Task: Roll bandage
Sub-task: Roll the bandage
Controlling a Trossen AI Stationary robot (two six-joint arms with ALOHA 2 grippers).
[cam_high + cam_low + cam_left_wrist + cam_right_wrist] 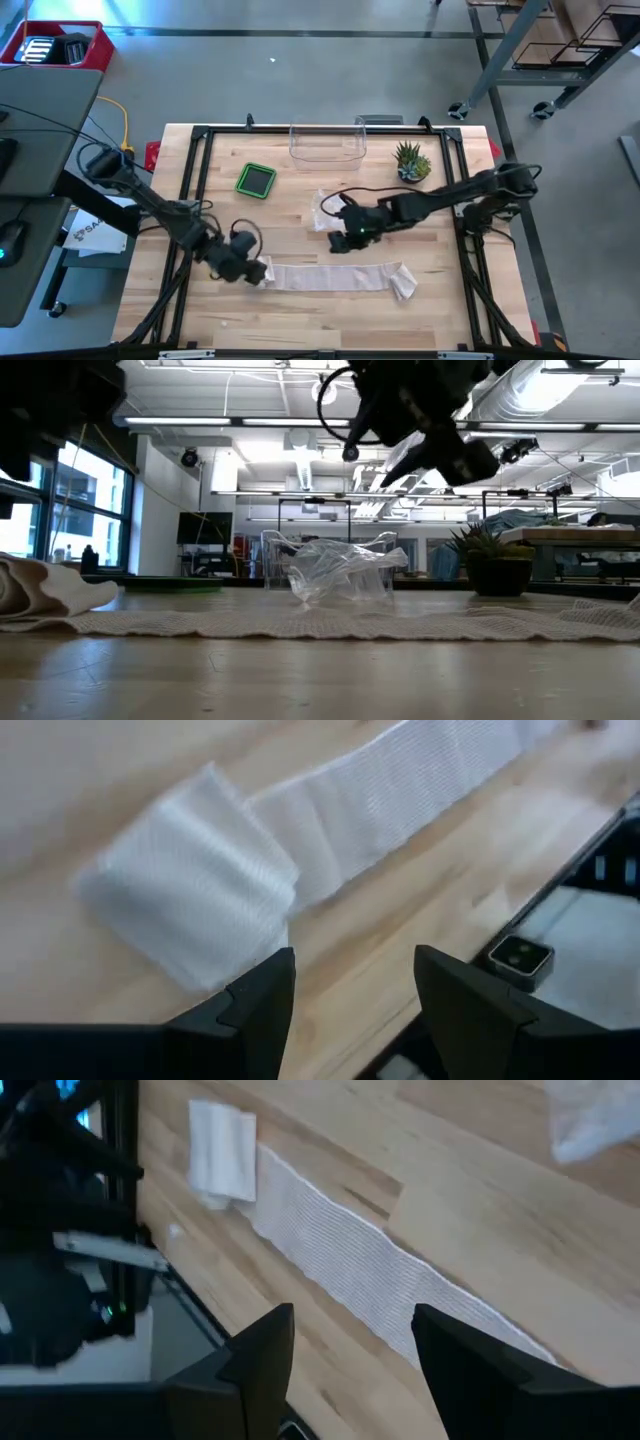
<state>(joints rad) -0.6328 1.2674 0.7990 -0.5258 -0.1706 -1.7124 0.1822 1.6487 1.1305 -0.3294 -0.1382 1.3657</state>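
Observation:
A white mesh bandage (335, 276) lies as a long strip across the near part of the table. Its left end is wound into a small flat roll (190, 910), and its right end (402, 283) is crumpled. My left gripper (355, 965) hovers open just beside the roll (262, 270), on its left and near side, with bare wood between the fingers. My right gripper (352, 1320) is open above the table's middle (342, 238), on the far side of the strip (350, 1265), and holds nothing.
A crumpled clear plastic wrapper (325, 208) lies just beyond my right gripper. Farther back stand a green square dish (257, 180), a clear plastic bin (327, 143) and a small potted plant (411, 163). A black frame (190, 200) runs along the table's edges.

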